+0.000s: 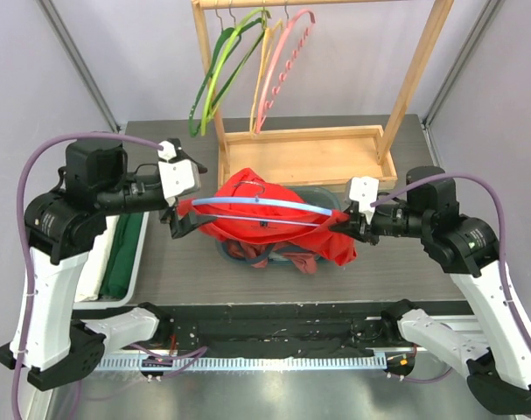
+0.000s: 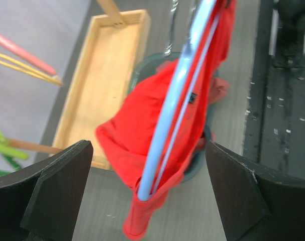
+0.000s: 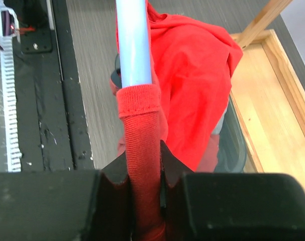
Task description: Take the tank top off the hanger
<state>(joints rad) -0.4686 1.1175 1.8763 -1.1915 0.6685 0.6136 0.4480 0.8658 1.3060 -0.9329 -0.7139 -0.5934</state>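
Top view, left to right: my left gripper (image 1: 179,219), jaws wide, straddles one end of the single blue hanger (image 1: 265,203). Its long axis runs straight across to my right gripper (image 1: 352,226), which is clamped on the strap of the one red tank top (image 1: 278,232), still draped over the hanger between them. Four spare hangers (image 1: 287,61) hang on the rack (image 1: 407,96) behind.

readable text: none | labels, brands: none | numbers, signs: none
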